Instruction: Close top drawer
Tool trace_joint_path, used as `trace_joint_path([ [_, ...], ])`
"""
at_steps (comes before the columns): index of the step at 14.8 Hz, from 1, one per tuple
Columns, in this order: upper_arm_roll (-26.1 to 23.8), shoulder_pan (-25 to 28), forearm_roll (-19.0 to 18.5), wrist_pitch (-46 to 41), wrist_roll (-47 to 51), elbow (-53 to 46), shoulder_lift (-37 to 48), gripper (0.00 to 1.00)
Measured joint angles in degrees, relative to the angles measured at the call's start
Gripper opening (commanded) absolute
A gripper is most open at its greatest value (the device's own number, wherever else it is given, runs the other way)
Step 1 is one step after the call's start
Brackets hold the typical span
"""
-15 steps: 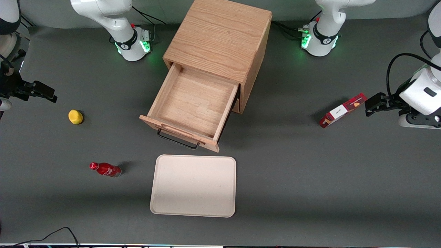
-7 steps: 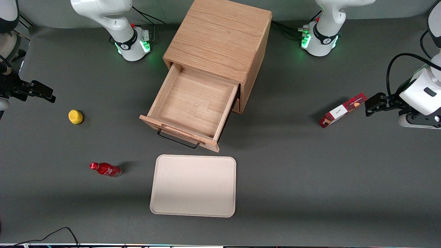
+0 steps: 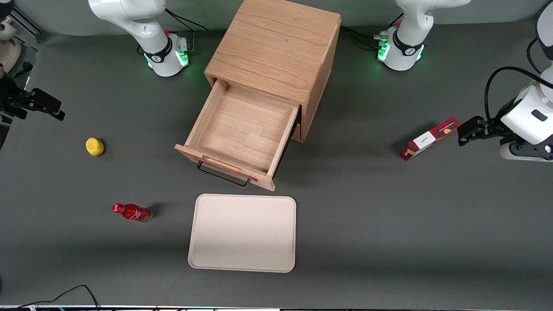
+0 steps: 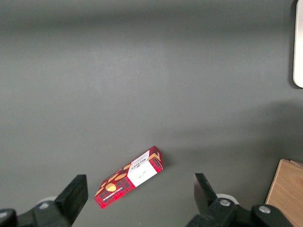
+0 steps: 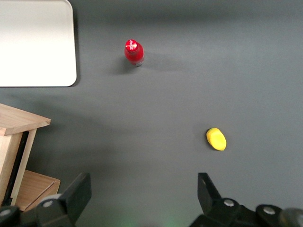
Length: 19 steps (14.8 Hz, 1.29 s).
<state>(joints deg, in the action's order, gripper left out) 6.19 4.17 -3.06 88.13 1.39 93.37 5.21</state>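
Top drawer (image 3: 242, 129) stands pulled well out of the cabinet (image 3: 276, 43), front lip and black handle (image 3: 222, 176) facing the tray (image 3: 243, 233); slide axis runs handle-to-cabinet. Pincer (image 3: 43, 106) hangs spread wide and empty, well apart toward the working arm's end of the grey surface (image 3: 389, 224), past the lemon (image 3: 94, 146).

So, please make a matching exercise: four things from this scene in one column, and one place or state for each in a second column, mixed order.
Things
1. top drawer
2. gripper
3. red bottle
4. tray

Places or states
a. nearer the front camera than the yellow object
b. pulled out, nothing inside
c. open, at the working arm's end of the table, holding nothing
d. on the table in front of the drawer

Pairs: 1-b, 2-c, 3-a, 4-d
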Motion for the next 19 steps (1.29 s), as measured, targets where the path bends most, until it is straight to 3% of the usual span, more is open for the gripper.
trace_joint_path([
  [6, 0.1, 0.0, 0.9, -0.5, -0.9, -3.3, -1.6, 1.0],
  [9, 0.0, 0.1, 8.5, -1.0, -1.0, -4.3, -2.0, 1.0],
  [11, -0.3, 0.9, 10.4, -1.0, -1.5, -5.5, -3.4, 1.0],
  [15, -5.7, 3.7, 10.1, -2.1, -1.6, -13.2, -9.3, 1.0],
  [19, -14.9, 4.1, 5.7, -2.5, -1.6, -20.0, -16.0, 1.0],
])
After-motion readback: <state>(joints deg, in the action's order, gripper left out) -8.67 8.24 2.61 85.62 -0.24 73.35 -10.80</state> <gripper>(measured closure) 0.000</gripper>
